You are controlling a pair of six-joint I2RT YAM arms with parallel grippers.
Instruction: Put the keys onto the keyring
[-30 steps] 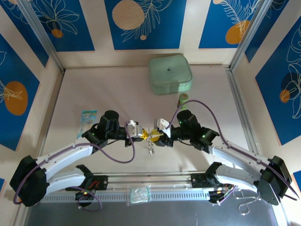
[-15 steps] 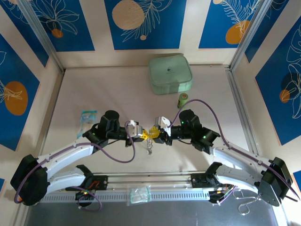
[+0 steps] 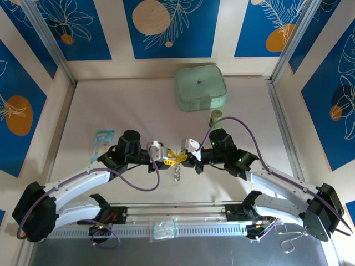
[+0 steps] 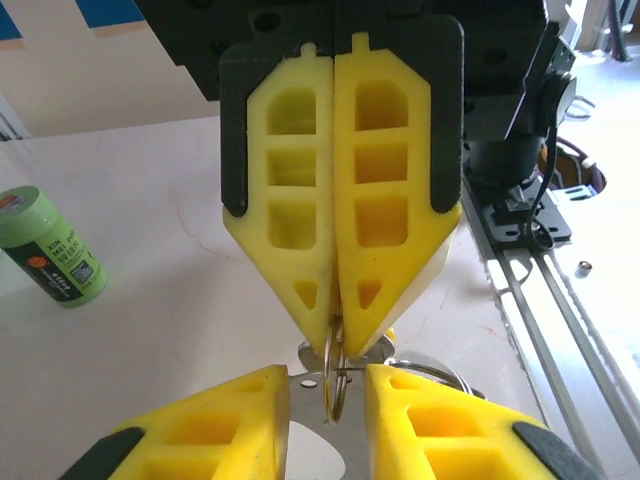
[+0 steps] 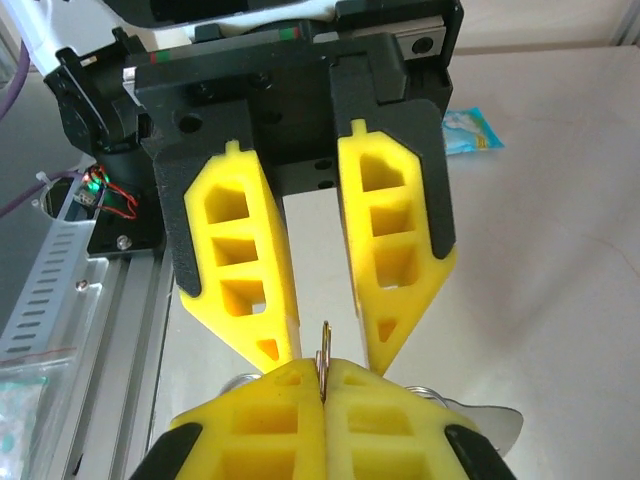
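- The left arm [image 3: 77,183] is reaching rightward from its near-left base, its forearm lying low over the table [image 3: 122,111] and its wrist pointing toward the centre.
- The right arm [image 3: 277,185] is mirroring it, reaching leftward, so the two grippers are meeting tip to tip over the near middle of the table.
- The right gripper [image 4: 337,325] is pinching the keyring [image 4: 335,375] edge-on, its jaws pressed fully together on the thin wire.
- The left gripper [image 5: 332,345] is standing narrowly parted, its fingers flanking the keyring without visibly gripping it.
- Some silvery metal [image 3: 177,174] is dangling just below the fingertips; I cannot tell whether it includes keys.
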